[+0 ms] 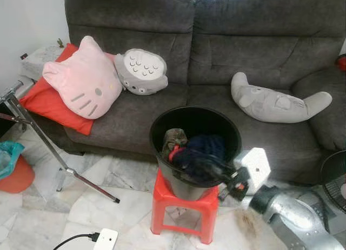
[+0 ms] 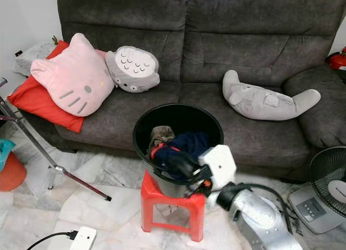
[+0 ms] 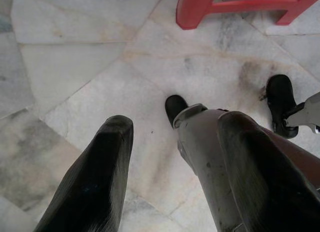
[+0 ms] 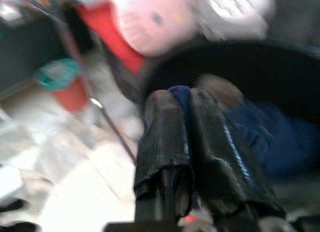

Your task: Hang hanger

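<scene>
Clothes (image 1: 197,153) in black bucket (image 1: 162,126) touch the right gripper's (image 1: 208,166) closed fingers (image 4: 165,137).

Only a short red bit of the hanger (image 1: 173,151) can be made out. It's tucked between the bundled clothes (image 1: 204,151) inside the black bucket (image 1: 160,126), which is set on the red stool (image 1: 183,200). The rest is buried, so its shape can't be told.

In front of me a grey sofa (image 1: 227,39) carries a pink cat cushion (image 1: 84,77) over a red pillow (image 1: 46,101) at its left end, a grey round plush (image 1: 141,71) beside them, and a long grey plush (image 1: 275,101) toward the right end. A black fan (image 2: 330,180) stands at the floor's right edge, an orange bin (image 1: 13,177) at its left.
</scene>
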Robot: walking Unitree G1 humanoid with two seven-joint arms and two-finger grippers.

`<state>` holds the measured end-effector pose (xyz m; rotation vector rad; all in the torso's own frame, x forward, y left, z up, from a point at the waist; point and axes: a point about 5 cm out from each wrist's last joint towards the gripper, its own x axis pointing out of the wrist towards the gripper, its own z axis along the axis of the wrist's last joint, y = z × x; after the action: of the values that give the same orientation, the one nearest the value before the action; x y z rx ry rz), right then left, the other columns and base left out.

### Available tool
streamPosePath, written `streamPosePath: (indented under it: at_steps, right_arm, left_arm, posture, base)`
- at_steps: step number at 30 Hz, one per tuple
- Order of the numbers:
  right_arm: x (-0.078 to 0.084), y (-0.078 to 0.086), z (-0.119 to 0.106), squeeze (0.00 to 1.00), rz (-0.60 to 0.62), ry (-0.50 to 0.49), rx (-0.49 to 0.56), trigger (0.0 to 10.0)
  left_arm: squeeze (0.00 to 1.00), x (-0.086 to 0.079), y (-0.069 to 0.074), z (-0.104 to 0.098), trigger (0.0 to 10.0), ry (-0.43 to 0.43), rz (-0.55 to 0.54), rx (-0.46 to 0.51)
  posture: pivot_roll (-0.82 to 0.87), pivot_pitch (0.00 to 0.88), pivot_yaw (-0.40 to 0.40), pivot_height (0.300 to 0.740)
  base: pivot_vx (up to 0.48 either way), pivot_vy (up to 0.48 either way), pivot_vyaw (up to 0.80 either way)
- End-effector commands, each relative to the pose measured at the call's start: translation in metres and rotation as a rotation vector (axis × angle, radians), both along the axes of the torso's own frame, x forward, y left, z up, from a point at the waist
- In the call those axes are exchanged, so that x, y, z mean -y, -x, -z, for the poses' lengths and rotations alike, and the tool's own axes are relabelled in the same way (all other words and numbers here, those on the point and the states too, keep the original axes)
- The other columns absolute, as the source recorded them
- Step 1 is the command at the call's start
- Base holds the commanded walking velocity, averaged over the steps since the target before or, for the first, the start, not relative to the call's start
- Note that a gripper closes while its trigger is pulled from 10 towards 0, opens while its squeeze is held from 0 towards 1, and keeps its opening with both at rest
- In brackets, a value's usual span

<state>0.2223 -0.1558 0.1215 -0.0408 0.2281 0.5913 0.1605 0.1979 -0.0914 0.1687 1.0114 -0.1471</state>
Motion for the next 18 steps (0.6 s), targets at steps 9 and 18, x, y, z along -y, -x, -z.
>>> streamPosePath:
  at_steps: [9, 18]
  right_arm:
    - [0.034, -0.013, -0.009, 0.0, 0.535, -0.019, 0.142, 0.0]
    - [0.076, 0.025, -0.025, 0.0, 1.007, 0.007, 0.295, 0.0]
  left_arm:
    - [0.0, 0.001, 0.005, 0.003, 10.0, -0.013, -0.005, -0.023]
    - [0.0, 0.001, 0.004, 0.002, 10.0, -0.015, 0.004, -0.022]
  posture:
    - [-0.11, 0.0, 0.026, 0.74]
    - [-0.14, 0.0, 0.031, 0.74]
  base:
    - [0.0, 0.0, 0.0]
    - [0.0, 0.0, 0.0]
